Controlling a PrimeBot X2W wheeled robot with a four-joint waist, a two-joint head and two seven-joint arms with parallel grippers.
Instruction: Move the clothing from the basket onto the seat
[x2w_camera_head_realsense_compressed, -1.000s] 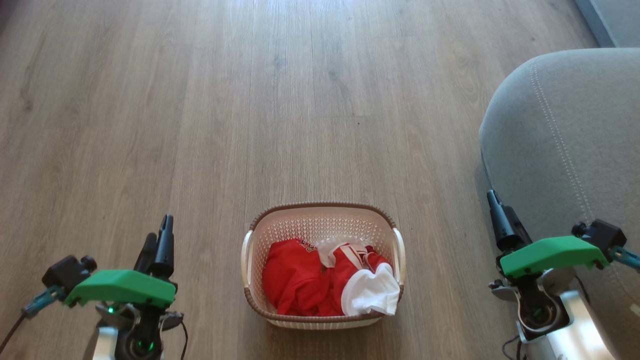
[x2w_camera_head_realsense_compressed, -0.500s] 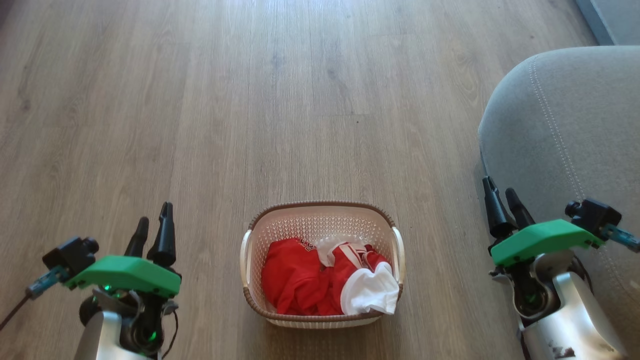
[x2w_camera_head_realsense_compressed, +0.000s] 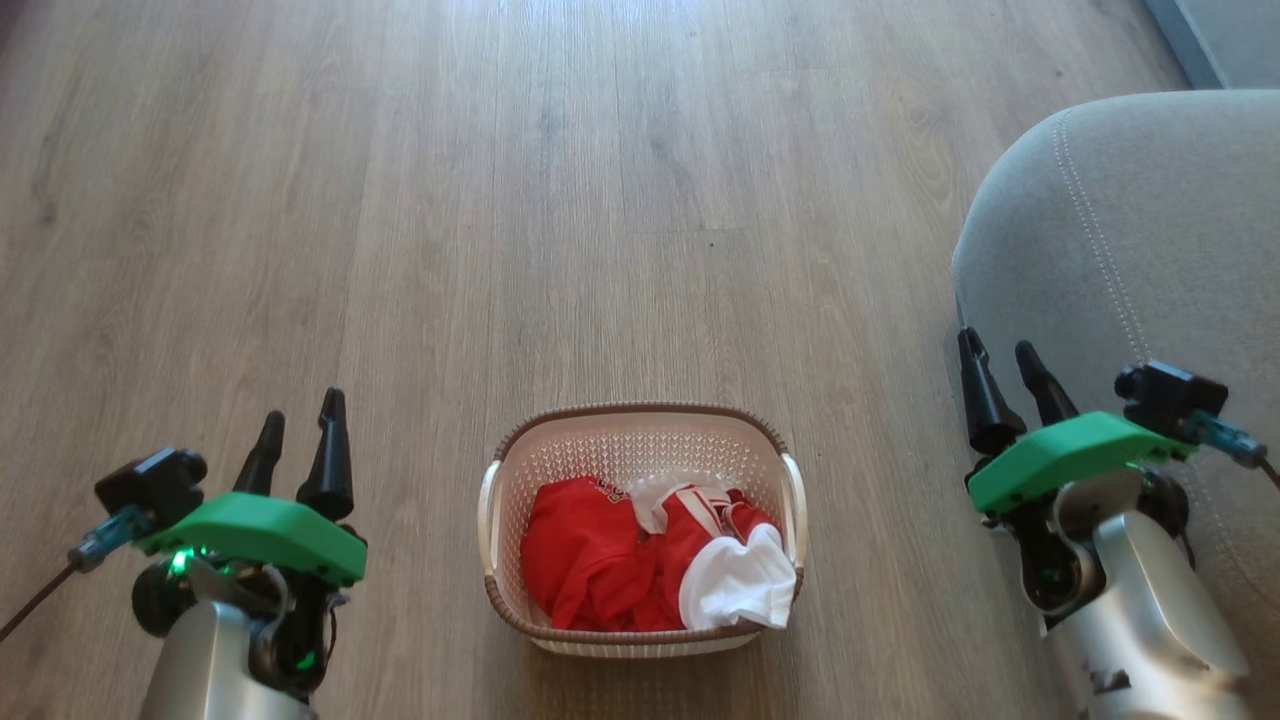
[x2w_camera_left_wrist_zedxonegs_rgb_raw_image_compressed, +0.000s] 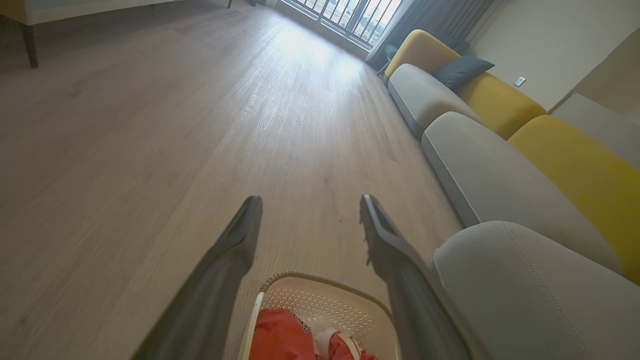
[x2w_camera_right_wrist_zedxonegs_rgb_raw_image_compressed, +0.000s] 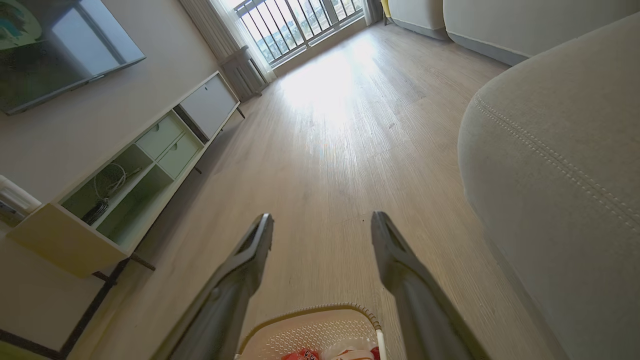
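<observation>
The cream basket (x2w_camera_head_realsense_compressed: 640, 440) with a brown rim stands on the wooden floor at the bottom centre of the head view, and the red and white clothing (x2w_camera_head_realsense_compressed: 650, 565) lies crumpled inside it. The grey seat (x2w_camera_head_realsense_compressed: 1150, 230) fills the right side. My left gripper (x2w_camera_head_realsense_compressed: 297, 420) hangs open to the left of the basket, empty. To the basket's right my right gripper (x2w_camera_head_realsense_compressed: 1000, 358) is open and empty, close to the seat's edge. In the left wrist view the basket (x2w_camera_left_wrist_zedxonegs_rgb_raw_image_compressed: 325, 305) and clothing (x2w_camera_left_wrist_zedxonegs_rgb_raw_image_compressed: 280, 337) show between the fingers, the seat (x2w_camera_left_wrist_zedxonegs_rgb_raw_image_compressed: 525, 300) at the right. The right wrist view shows the basket (x2w_camera_right_wrist_zedxonegs_rgb_raw_image_compressed: 310, 332) and seat (x2w_camera_right_wrist_zedxonegs_rgb_raw_image_compressed: 565, 165).
A low cabinet with open shelves (x2w_camera_right_wrist_zedxonegs_rgb_raw_image_compressed: 125, 185) stands along the wall on the left of the right wrist view, under a screen (x2w_camera_right_wrist_zedxonegs_rgb_raw_image_compressed: 60, 45). More grey and yellow sofa sections (x2w_camera_left_wrist_zedxonegs_rgb_raw_image_compressed: 490, 130) line the right of the left wrist view. Bare wooden floor (x2w_camera_head_realsense_compressed: 500, 200) stretches ahead.
Both grippers have risen higher in the head view, and their two fingers now show apart. The basket and clothing have not moved.
</observation>
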